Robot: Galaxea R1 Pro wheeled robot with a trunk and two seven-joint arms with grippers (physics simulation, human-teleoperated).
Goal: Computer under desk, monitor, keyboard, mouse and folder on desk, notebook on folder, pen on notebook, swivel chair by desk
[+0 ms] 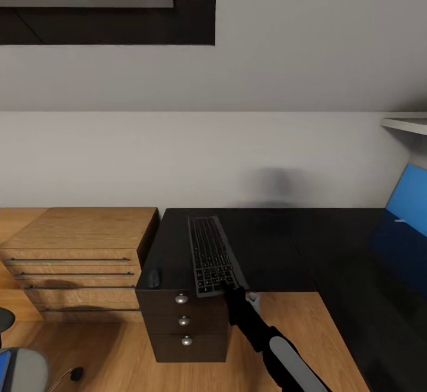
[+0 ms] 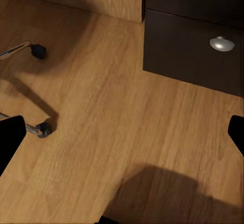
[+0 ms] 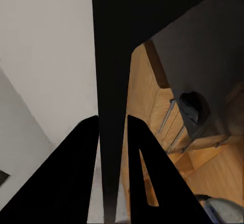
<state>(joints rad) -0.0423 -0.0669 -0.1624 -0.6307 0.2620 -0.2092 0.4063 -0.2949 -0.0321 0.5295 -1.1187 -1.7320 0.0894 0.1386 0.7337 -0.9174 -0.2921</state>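
My right gripper [image 1: 228,288] is pinching the near end of the keyboard [image 1: 210,255], which is held up over the glossy black desk [image 1: 332,249] above the 3-drawer unit [image 1: 185,322]. The small dark mouse [image 1: 155,277] sits near the desk's left edge. My left gripper [image 2: 122,132] hangs spread over the wooden floor (chair casters [image 2: 43,129] beside it), and the monitor's blue screen stands at the far right.
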